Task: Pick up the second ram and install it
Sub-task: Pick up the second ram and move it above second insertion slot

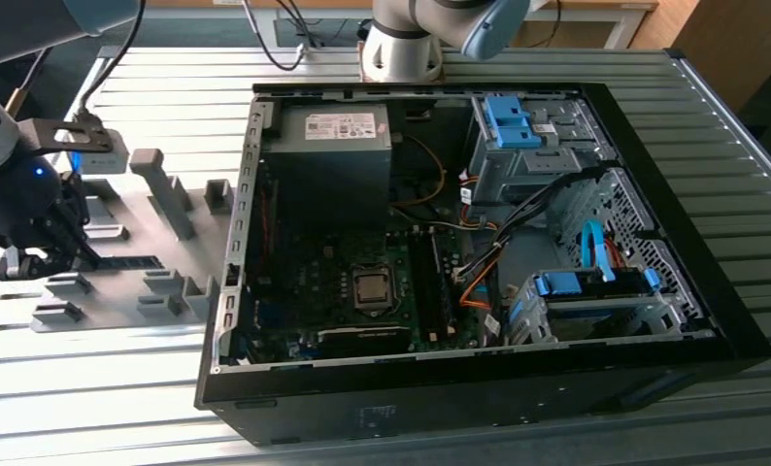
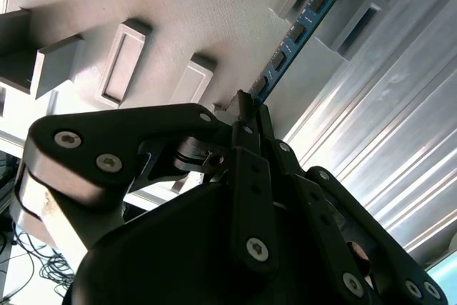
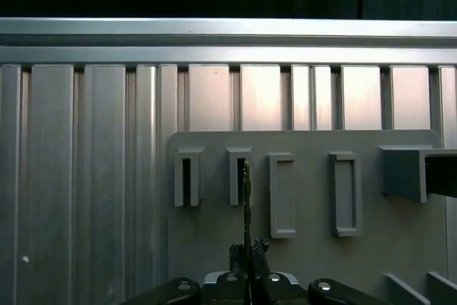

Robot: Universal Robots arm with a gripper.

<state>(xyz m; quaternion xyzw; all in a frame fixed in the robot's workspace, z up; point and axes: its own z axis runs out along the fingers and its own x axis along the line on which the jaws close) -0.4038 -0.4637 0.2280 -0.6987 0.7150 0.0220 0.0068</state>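
The second ram [image 2: 300, 30] is a thin blue board with black chips, lying along the grey fixture plate [image 2: 178, 12] with its far end between two grey holder blocks. In the first wrist view the ram [image 3: 246, 194] shows edge-on, running from a slotted block to the fingertips. My gripper [image 2: 247, 108] is shut on the ram's near end, as it is in the first wrist view [image 3: 247, 249]. In the exterior view the gripper [image 1: 82, 257] hangs low over the fixture plate [image 1: 126, 291] at the left, with the ram [image 1: 132, 261] a dark strip beside it.
An open black computer case [image 1: 489, 388] lies to the exterior view's right of the fixture plate, its motherboard [image 1: 347, 291] and long memory slots [image 1: 431, 282] exposed. Grey upright blocks [image 1: 165, 189] stand on the plate. The table top [image 3: 78, 176] is ribbed metal.
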